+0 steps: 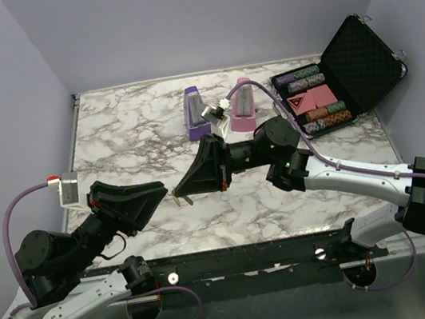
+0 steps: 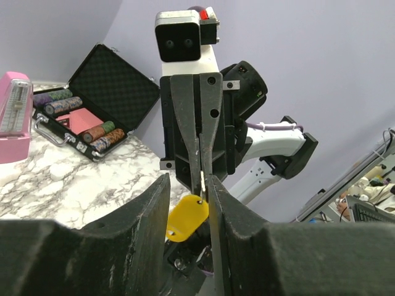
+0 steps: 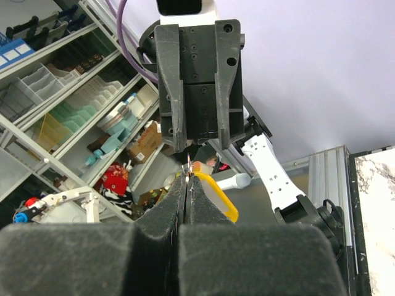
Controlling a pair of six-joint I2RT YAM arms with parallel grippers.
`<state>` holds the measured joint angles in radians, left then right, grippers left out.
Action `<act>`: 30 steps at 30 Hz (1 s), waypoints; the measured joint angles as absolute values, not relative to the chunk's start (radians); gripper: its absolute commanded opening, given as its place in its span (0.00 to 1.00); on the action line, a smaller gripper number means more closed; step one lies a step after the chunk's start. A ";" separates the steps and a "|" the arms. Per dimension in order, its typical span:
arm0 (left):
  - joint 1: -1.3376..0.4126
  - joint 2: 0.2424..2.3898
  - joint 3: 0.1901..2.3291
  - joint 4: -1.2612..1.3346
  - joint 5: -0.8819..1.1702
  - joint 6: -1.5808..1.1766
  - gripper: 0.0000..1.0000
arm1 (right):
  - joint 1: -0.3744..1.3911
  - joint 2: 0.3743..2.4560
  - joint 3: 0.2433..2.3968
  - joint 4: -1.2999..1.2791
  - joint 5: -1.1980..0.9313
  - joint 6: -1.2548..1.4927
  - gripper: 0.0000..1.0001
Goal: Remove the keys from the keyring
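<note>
The keys are a tiny gold-and-yellow bunch held above the marble table, between the two gripper tips. My right gripper is shut on a thin metal piece of the bunch; the left wrist view shows this piece pinched in its tips. The yellow tag hangs below it, just beyond the tips of my left gripper, whose jaws stand apart. The tag also shows beside my right gripper in the right wrist view. My left gripper faces the right one tip to tip.
A purple metronome and a pink metronome stand at the back middle of the table. An open black case of poker chips lies at the back right. The case and pink metronome also show in the left wrist view.
</note>
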<state>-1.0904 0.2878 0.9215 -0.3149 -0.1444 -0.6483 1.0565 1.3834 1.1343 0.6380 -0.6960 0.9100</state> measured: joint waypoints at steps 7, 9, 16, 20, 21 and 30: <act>-1.090 0.288 0.921 -0.295 -0.135 -0.656 0.38 | 1.056 1.391 1.136 0.639 -0.695 0.911 0.01; -1.090 0.288 0.921 -0.292 -0.133 -0.657 0.37 | 1.056 1.391 1.136 0.639 -0.694 0.910 0.01; -1.090 0.288 0.921 -0.293 -0.126 -0.661 0.34 | 1.056 1.391 1.136 0.639 -0.694 0.911 0.01; -1.090 0.288 0.918 -0.293 -0.122 -0.664 0.30 | 1.056 1.395 1.136 0.641 -0.694 0.910 0.01; -1.090 0.288 0.916 -0.293 -0.122 -0.665 0.29 | 1.056 1.396 1.136 0.641 -0.694 0.910 0.01; -1.090 0.289 0.912 -0.300 -0.119 -0.667 0.15 | 1.056 1.414 1.143 0.641 -0.695 0.909 0.01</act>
<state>-1.0904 0.2890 0.9123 -0.2996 -0.1188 -0.6666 1.0565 1.4136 1.1431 0.6411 -0.6949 0.9089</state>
